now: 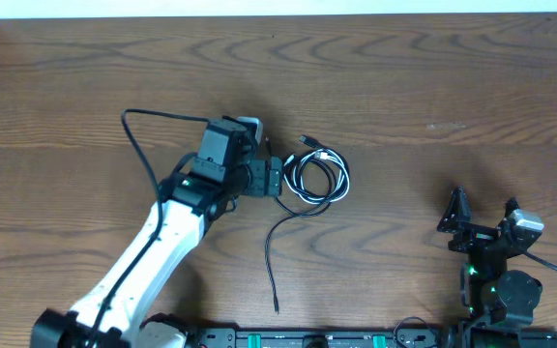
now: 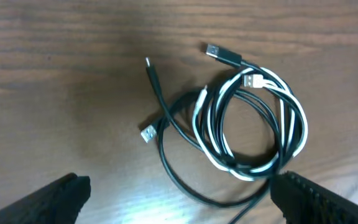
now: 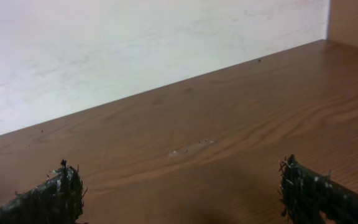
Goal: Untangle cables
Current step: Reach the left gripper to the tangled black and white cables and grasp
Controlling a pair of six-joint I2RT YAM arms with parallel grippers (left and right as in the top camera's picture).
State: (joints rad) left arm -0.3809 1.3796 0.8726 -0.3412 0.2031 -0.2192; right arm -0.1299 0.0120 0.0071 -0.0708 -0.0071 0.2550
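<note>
Tangled in one loose coil near the middle of the surface: the cables, black strands wound through a white cable, with plug ends poking out on the far side of the loop. Out of the coil, toward the robot's base, one long black tail, the only clear long axis in a bundle otherwise roughly round. Lies directly ahead of the left hand, just beside it and untouched. Shows in the left wrist view between the two fingers, shifted toward the one on the picture's right. Left hand: spread wide, nothing pinched. Well apart, over at the robot's right, the right hand: likewise spread and empty, aimed at bare wood and the wall, no cable in its view. Looks like the opening reach of the job, with nothing separated yet. Falls plainly to the left arm as the nearer one. Calls, probably, for a short advance onto a single strand, the loose tail or a free plug, rather than onto the whole knot. Risks dragging the entire bundle along otherwise.
</note>
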